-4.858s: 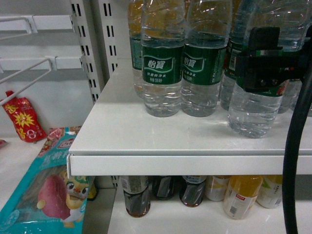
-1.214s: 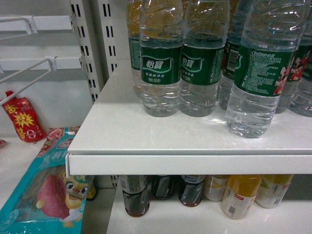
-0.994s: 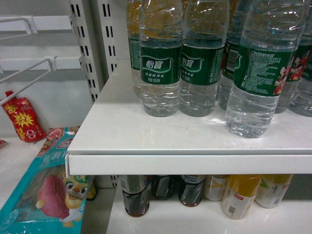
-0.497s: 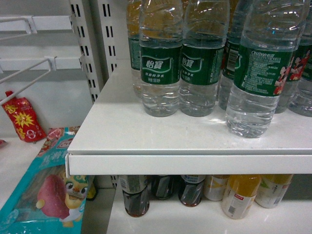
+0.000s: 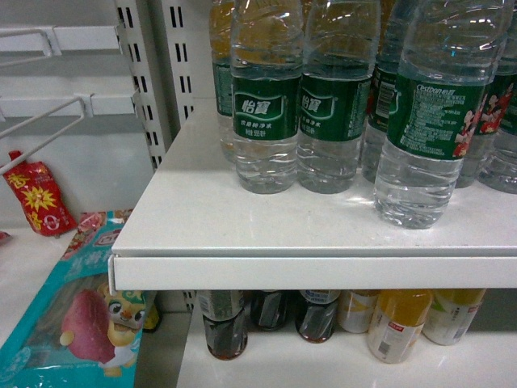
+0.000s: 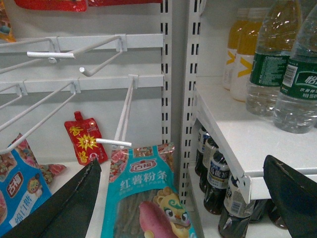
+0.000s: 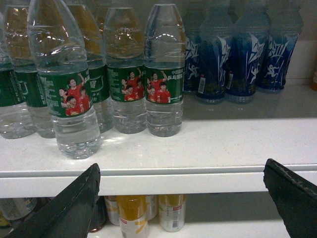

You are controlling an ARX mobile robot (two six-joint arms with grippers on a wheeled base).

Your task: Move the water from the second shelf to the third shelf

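Several water bottles with green labels stand on a white shelf [image 5: 323, 234]. One water bottle [image 5: 428, 121] stands ahead of the row, near the shelf's front edge at the right; the right wrist view shows it [image 7: 69, 94] at the left, upright and free. My right gripper [image 7: 182, 166] is open and empty, level with the shelf's front lip and apart from the bottles. My left gripper [image 6: 181, 163] is open and empty, left of the shelf corner over a teal snack bag [image 6: 146, 198]. Neither gripper shows in the head view.
Dark cola bottles [image 5: 224, 323] and yellow juice bottles [image 5: 400, 323] stand on the shelf below. Blue-labelled bottles [image 7: 242, 59] stand at the back right of the water's shelf. Wire hooks [image 5: 48, 129], a red pouch [image 5: 36, 198] and snack bags hang in the left bay.
About five seconds ago my right gripper was round the front right water bottle; it has since let go and left the head view. The bottle stands still over the last second.
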